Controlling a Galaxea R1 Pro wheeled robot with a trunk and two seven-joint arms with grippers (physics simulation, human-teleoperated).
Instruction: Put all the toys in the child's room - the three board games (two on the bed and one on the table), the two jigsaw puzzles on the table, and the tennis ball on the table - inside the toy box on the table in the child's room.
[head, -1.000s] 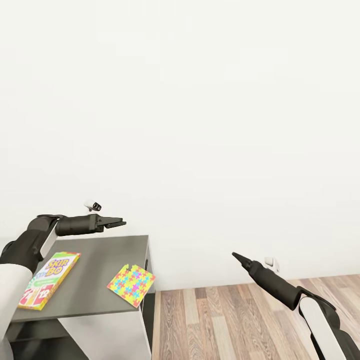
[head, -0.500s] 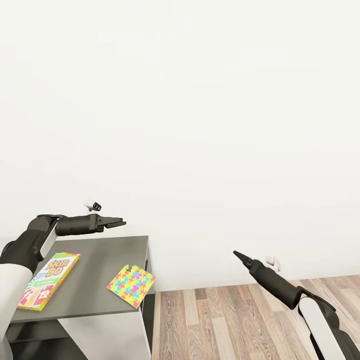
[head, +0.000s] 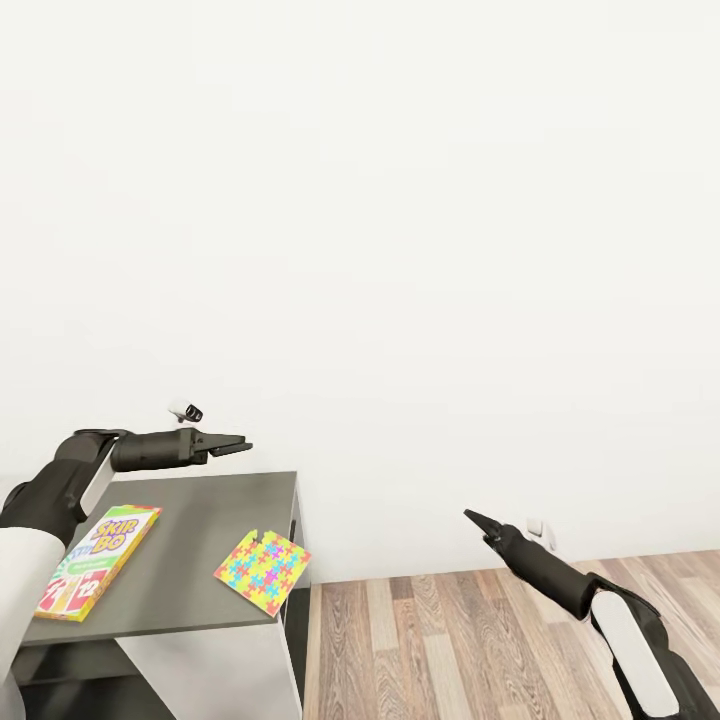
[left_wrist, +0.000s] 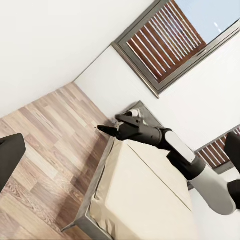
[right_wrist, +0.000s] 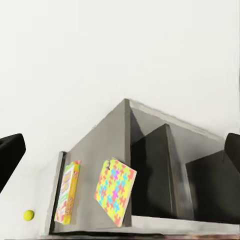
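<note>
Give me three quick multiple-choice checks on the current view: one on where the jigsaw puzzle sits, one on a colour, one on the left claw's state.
1. Where does the jigsaw puzzle lie?
A. flat on the floor
B. at the table corner, overhanging the edge
C. on top of the board game

2. What colour is the small ball in the right wrist view?
A. yellow-green
B. red
C. blue

3. What is the left claw holding?
A. the board game
B. the puzzle
C. nothing; it hovers above the table

Answers:
1 B, the head view shows its corner past the tabletop's edge.
2 A, it shows as a yellow-green dot.
3 C, the board game and the puzzle both lie on the table, apart from the fingers.
</note>
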